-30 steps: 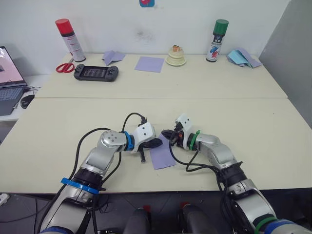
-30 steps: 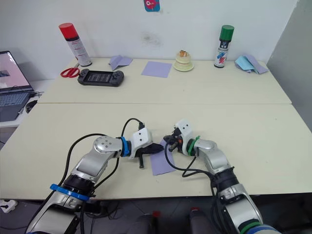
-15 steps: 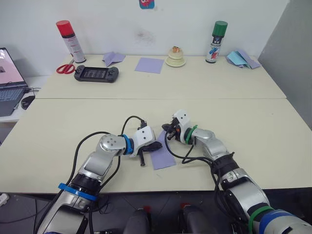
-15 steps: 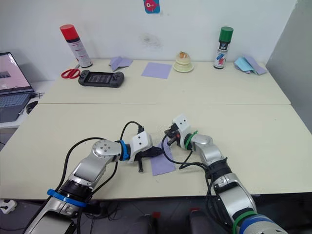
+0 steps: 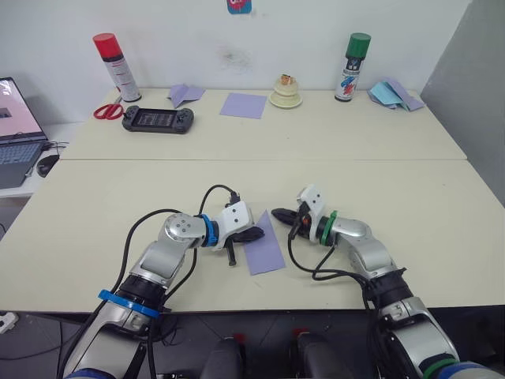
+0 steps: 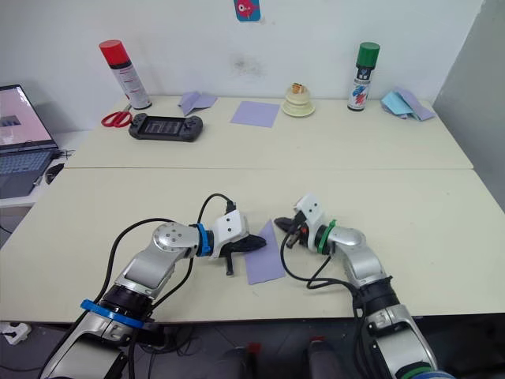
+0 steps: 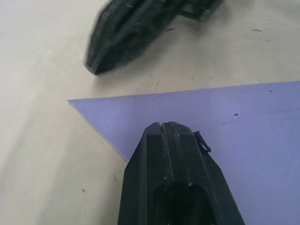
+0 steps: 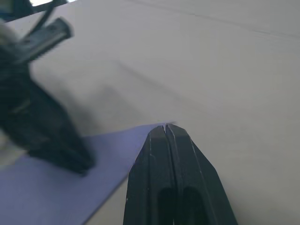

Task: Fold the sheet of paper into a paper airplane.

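The sheet of paper [image 5: 264, 251] lies flat on the near table as a lavender-purple shape with a pointed far corner. My left gripper [image 5: 254, 234] is shut, and its tip presses down on the sheet's left part [image 7: 243, 122]. Shut as well, my right gripper [image 5: 278, 214] holds nothing and sits just off the sheet's far corner, with its tip over that corner [image 8: 140, 133] in the right wrist view. The two gripper tips face each other a short way apart.
On the far table stand a red spray can [image 5: 110, 57] and a green spray can [image 5: 355, 57]. Scissors lie just left of the red can, and between the cans lie a black game console [image 5: 156, 118], a smooth lavender square [image 5: 242, 104] and a small dish [image 5: 285, 93]. Light-blue paper pieces [image 5: 390, 93] lie far right, a laptop [image 5: 16, 118] far left.
My right gripper has drawn back to the right, off the sheet's far corner, which now shows as a point. The left gripper has stayed on the sheet.
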Controlling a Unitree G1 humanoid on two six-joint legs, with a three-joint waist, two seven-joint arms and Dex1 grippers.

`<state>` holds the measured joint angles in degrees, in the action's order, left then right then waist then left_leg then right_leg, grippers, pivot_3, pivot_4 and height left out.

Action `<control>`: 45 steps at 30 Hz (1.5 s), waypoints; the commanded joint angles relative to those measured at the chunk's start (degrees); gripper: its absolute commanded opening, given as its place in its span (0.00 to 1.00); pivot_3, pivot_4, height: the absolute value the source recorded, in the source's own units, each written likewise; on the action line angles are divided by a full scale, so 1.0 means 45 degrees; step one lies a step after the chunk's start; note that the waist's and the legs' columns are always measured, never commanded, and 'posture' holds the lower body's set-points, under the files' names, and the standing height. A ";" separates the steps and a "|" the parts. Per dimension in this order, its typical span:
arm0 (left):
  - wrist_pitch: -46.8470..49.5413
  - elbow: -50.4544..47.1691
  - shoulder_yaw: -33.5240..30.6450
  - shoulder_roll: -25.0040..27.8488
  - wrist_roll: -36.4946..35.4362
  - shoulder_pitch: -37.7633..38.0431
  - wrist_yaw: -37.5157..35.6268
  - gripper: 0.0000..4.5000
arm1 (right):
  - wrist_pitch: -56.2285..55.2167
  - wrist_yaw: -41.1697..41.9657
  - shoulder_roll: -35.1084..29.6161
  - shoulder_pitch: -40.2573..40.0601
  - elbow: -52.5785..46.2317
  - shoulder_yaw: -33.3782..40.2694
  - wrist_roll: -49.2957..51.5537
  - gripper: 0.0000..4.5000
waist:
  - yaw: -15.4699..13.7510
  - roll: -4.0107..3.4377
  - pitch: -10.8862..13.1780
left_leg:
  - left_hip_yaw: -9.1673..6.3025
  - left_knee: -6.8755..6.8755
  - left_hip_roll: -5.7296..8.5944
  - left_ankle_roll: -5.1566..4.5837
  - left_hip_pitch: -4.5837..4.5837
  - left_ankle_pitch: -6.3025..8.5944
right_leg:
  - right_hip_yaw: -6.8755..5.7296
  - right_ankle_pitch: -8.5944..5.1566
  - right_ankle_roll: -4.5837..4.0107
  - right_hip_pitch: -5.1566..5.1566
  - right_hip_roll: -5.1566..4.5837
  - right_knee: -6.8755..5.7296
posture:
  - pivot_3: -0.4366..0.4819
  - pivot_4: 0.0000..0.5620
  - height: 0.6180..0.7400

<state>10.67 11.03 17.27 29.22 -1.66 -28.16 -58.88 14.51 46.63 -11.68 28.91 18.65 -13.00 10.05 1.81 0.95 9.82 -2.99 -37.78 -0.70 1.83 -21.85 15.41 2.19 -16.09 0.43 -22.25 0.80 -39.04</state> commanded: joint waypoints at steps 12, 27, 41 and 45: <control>-0.0172 0.0630 0.0413 0.0138 0.0413 0.0038 -0.0329 0.00 | 0.1099 0.2683 -0.2652 -0.2494 -0.3021 -0.2443 -0.0863 0.00 | -0.0029 0.0001 -0.0036 | 0.0005 -0.0003 0.0008 0.0000 0.0008 0.0001 | 0.0005 -0.0014 0.0023 0.0016 -0.0002 0.0014 | 0.48 0.27 1.00; -0.0273 0.1184 0.0284 -0.0088 0.0268 -0.0314 -0.0222 0.00 | 0.5144 0.1808 -0.3497 -0.3207 -0.8380 -0.0087 0.2326 0.00 | -0.0037 0.0011 -0.0094 | 0.0003 -0.0002 0.0010 0.0000 -0.0009 0.0002 | 0.0007 -0.0018 0.0028 0.0006 0.0001 0.0025 | 0.48 0.27 1.00; 0.0997 0.2100 -0.1859 0.0088 -0.1696 -0.2682 -0.0880 0.00 | 0.1427 -0.0589 -0.2032 -0.2710 -0.4076 -0.1275 -0.0726 0.00 | -0.0019 0.0048 -0.0030 | 0.0012 -0.0011 0.0008 0.0000 -0.0039 0.0002 | 0.0005 -0.0017 0.0028 -0.0023 0.0007 0.0022 | 0.48 0.27 1.00; -0.1424 0.3506 -0.1531 0.0769 -0.0974 -0.3205 -0.1809 0.00 | 0.1634 -0.0340 -0.1994 -0.2920 -0.4909 -0.0605 0.0144 0.00 | -0.0016 0.0043 -0.0028 | 0.0007 0.0001 0.0004 0.0000 -0.0022 0.0002 | 0.0001 -0.0017 0.0027 -0.0016 0.0016 0.0016 | 0.48 0.27 1.00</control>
<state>9.14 24.63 9.87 32.00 -7.19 -42.64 -65.03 20.87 44.92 -20.03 16.52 -1.65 -17.75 9.15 1.73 1.14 9.69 -2.95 -37.77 -0.67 1.83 -21.96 15.42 2.20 -16.17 0.55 -22.32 0.87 -38.96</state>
